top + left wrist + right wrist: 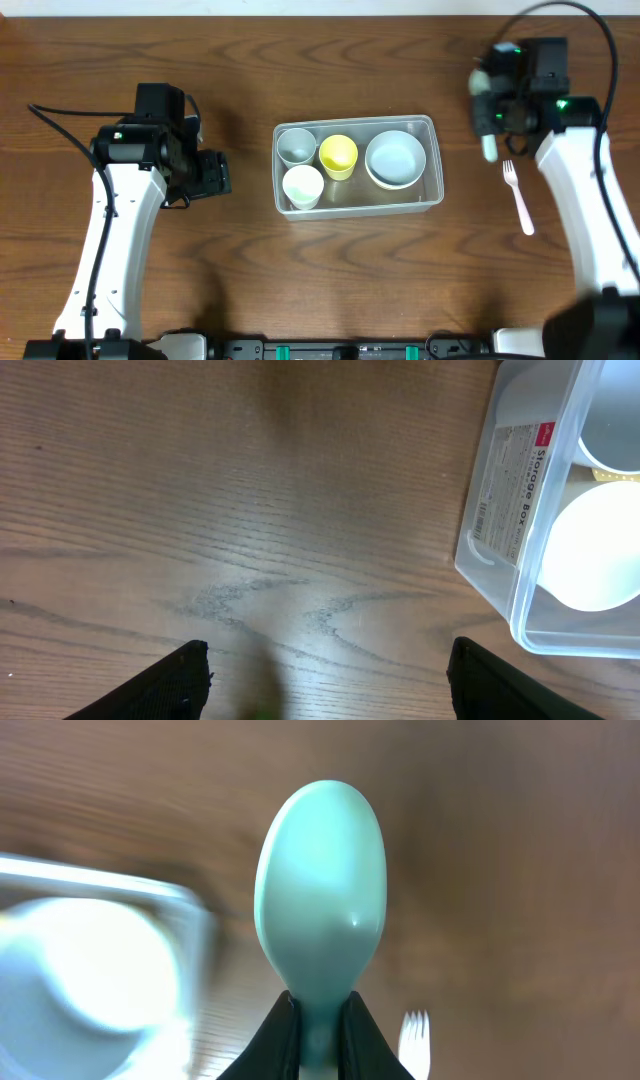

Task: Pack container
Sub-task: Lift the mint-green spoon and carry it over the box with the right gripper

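Note:
The clear plastic container (432,190) sits mid-table and holds a grey cup (296,146), a yellow cup (338,155), a white cup (303,186) and a white bowl (396,159). Its left end shows in the left wrist view (500,500). My right gripper (320,1020) is shut on a pale green spoon (322,890), held above the table to the right of the container; the spoon also shows overhead (487,140). My left gripper (330,680) is open and empty, over bare table left of the container.
A white plastic fork (518,195) lies on the wooden table right of the container, under the right arm; it also shows in the right wrist view (414,1042).

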Action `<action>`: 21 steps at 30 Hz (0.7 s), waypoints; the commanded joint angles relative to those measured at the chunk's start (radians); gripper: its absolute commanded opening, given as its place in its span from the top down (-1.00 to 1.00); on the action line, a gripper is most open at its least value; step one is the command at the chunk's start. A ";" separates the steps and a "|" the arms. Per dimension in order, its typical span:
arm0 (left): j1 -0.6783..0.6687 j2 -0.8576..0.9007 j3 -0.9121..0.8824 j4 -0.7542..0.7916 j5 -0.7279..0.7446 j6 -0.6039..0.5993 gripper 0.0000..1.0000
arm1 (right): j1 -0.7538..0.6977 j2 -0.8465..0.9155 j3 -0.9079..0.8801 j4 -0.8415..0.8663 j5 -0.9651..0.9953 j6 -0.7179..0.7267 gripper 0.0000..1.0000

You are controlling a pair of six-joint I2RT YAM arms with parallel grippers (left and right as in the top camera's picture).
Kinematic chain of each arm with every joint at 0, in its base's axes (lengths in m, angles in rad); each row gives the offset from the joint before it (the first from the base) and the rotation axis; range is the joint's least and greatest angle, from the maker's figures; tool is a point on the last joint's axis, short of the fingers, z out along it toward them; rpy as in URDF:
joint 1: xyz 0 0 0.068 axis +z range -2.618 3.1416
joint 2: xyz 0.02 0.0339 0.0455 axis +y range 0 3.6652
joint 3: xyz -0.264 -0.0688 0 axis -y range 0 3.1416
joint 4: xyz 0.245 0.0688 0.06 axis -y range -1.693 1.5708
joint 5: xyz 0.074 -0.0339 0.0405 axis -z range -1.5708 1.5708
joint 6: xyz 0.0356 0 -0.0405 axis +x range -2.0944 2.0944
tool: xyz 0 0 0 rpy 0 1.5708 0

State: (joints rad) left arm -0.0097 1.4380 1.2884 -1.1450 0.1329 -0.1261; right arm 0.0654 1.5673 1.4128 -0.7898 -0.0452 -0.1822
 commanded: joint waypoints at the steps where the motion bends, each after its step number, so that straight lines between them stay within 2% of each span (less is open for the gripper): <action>1: -0.001 -0.007 0.002 -0.005 0.010 0.014 -0.53 | 0.150 -0.049 0.003 -0.025 -0.042 -0.231 0.98; 7: -0.001 -0.007 0.002 -0.005 0.010 0.014 -0.53 | 0.362 -0.027 -0.016 -0.080 -0.042 -0.466 0.97; 9: -0.001 -0.007 0.002 -0.005 0.010 0.014 -0.53 | 0.402 -0.006 -0.024 -0.102 -0.042 -0.505 0.97; 15: -0.001 -0.007 0.002 -0.005 0.010 0.014 -0.53 | 0.451 0.089 -0.025 -0.180 -0.066 -0.508 0.97; 18: -0.001 -0.007 0.002 -0.005 0.010 0.014 -0.53 | 0.455 0.127 -0.025 -0.192 -0.079 -0.503 0.91; 19: -0.001 -0.007 0.002 -0.005 0.010 0.014 -0.54 | 0.455 0.135 -0.025 -0.191 -0.079 -0.502 0.78; 21: -0.001 -0.007 0.002 -0.005 0.010 0.014 -0.53 | 0.455 0.143 -0.025 -0.189 -0.079 -0.485 0.22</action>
State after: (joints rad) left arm -0.0097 1.4380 1.2884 -1.1454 0.1326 -0.1261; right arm 0.5102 1.7004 1.3930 -0.9779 -0.1043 -0.6621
